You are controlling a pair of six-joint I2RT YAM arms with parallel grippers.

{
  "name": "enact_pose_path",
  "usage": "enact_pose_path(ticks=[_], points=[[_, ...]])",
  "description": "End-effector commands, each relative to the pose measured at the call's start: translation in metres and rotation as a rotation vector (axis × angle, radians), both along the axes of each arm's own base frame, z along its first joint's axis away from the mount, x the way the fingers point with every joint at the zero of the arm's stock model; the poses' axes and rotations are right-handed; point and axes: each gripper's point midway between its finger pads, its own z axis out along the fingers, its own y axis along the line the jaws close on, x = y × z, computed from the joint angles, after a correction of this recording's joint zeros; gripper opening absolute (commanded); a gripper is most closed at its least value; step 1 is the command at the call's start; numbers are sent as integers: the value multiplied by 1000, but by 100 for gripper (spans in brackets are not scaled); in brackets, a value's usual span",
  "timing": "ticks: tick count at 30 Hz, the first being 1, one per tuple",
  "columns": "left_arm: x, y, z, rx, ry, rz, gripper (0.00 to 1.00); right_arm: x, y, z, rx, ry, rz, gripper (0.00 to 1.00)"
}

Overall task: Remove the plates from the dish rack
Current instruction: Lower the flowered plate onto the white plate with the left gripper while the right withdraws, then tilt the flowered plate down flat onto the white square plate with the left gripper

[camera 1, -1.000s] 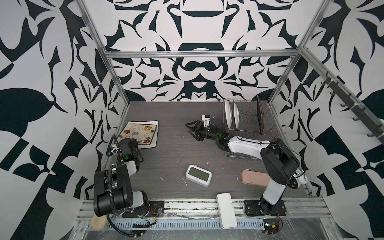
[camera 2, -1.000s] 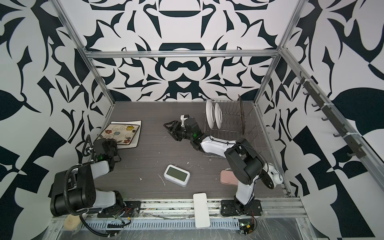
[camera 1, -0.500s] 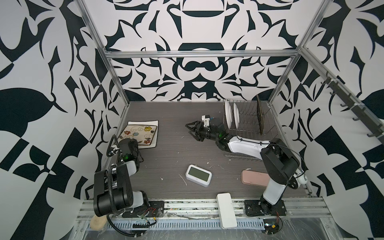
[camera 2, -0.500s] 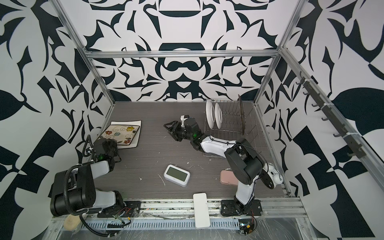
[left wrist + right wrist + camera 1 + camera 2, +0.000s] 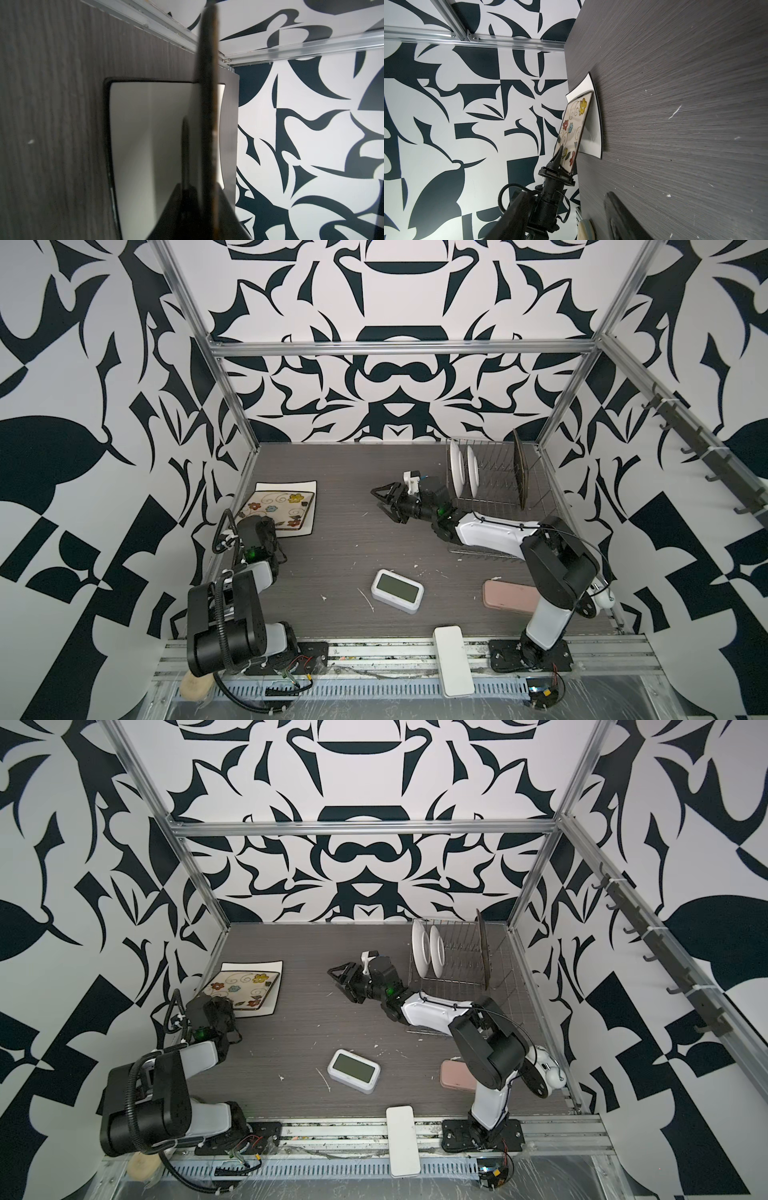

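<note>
The dish rack (image 5: pixel 498 498) (image 5: pixel 457 982) stands at the back right. Two round white plates (image 5: pixel 458 472) (image 5: pixel 420 952) stand upright at its left end and a dark square plate (image 5: pixel 520 472) (image 5: pixel 483 952) at its right end. At the far left, my left gripper (image 5: pixel 275 526) (image 5: pixel 230 1009) (image 5: pixel 199 187) is opening around the near edge of a cream floral plate (image 5: pixel 282 506) (image 5: pixel 245 986) (image 5: pixel 571 128). This plate is tilted over a white square plate (image 5: pixel 145 135) (image 5: pixel 593 124) lying on the table. My right gripper (image 5: pixel 380 502) (image 5: pixel 340 985) (image 5: pixel 569 218) hovers open and empty left of the rack.
A white digital clock (image 5: pixel 397 591) (image 5: pixel 353 1069) lies at the front middle and a pink case (image 5: pixel 511 597) (image 5: pixel 455 1077) by the right arm's base. A white slab (image 5: pixel 453 655) rests on the front rail. Patterned walls close in on both sides.
</note>
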Motion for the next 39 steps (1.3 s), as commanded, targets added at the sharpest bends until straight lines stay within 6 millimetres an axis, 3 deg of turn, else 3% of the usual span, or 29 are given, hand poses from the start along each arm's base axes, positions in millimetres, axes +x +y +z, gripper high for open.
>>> enact_pose_path(ticks=[1, 18, 39], points=[[15, 7, 47, 41, -131, 13, 34, -7, -1, 36, 50, -79, 9, 62], [18, 1, 28, -1, -22, -27, 55, -11, -7, 37, 42, -79, 1, 61], [30, -10, 6, -68, 18, -88, 67, -14, -8, 37, 39, -81, 7, 61]])
